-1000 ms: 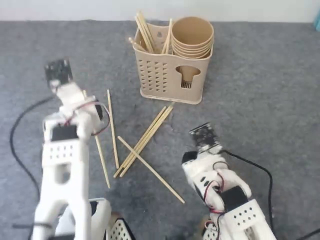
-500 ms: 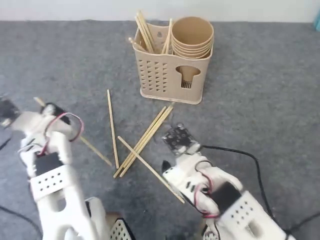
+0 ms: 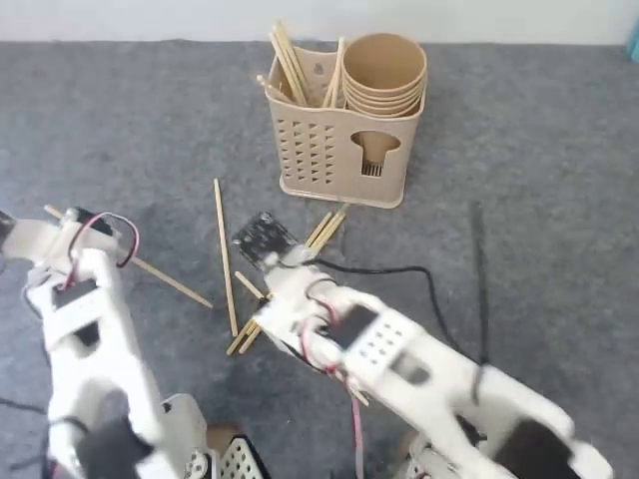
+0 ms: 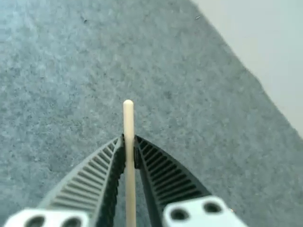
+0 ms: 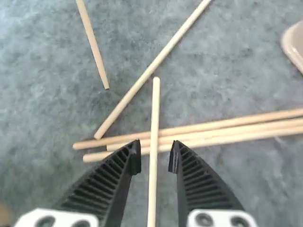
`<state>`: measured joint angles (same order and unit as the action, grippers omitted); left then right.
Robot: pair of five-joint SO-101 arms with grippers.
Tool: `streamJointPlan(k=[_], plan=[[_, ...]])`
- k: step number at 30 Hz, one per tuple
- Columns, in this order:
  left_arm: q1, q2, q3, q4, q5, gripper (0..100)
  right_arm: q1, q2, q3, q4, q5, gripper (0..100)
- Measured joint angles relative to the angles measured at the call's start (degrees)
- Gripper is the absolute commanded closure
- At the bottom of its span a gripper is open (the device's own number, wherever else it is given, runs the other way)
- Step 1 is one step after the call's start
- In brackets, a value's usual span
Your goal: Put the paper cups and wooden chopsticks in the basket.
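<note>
High view: left arm swung wide, right arm came in over the loose sticks [image 5: 227, 130].
Now left pincer [image 4: 128, 139] clenched on one chopstick [image 4: 128, 118], well apart from the basket [image 3: 329, 160]; right pincer [image 5: 154, 153] released, straddling a second chopstick [image 5: 154, 104] on the counter [image 3: 539, 200]. I read cups [image 3: 384, 60] as done.

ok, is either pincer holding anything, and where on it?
Left pincer is shut on a chopstick near one end. Right pincer is open, straddling a loose chopstick, holding nothing.

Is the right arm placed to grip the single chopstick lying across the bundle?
Probably yes: the right gripper is open, straddling that chopstick, with nothing lying over it.
</note>
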<state>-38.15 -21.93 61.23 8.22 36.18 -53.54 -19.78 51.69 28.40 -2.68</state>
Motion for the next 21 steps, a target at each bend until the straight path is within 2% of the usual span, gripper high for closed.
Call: streamJointPlan(k=[5,9,21], plan=[[-0.44,9.76,-5.8,-0.35,0.53,99,-1.76,12.48,-7.65,-0.79,0.0,89.0],[-0.44,10.99,-7.03,-0.44,0.53,99,-3.08,18.11,-10.02,-1.05,0.0,89.0],[-0.44,10.99,-7.21,-0.44,0.53,99,-1.41,20.13,-11.6,-1.23,0.0,89.0]])
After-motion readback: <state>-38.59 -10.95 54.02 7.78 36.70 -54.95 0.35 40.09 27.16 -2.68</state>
